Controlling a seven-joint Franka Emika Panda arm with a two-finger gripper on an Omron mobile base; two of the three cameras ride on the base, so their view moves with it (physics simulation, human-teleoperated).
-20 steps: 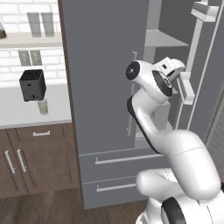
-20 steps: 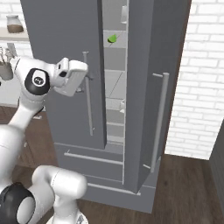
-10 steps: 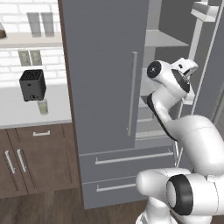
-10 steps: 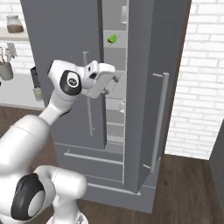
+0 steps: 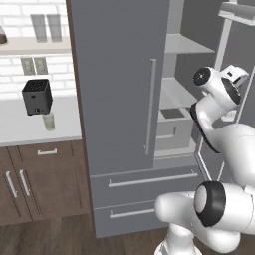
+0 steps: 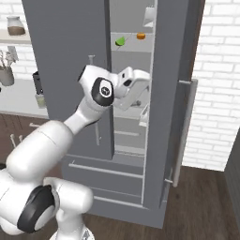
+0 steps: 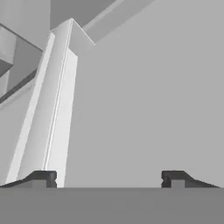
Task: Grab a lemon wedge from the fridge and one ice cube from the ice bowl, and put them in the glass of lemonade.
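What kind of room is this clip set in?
A rendered home kitchen, by the look of it: a tall grey fridge with one door open, a black toaster on a white counter, and dark brown cabinets below.

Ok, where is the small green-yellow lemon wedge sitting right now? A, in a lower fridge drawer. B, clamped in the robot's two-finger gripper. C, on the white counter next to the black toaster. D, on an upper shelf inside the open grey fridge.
D: in the right base view the small green-yellow lemon wedge lies on an upper shelf inside the open grey fridge, above the gripper, whose jaws stand open and empty.
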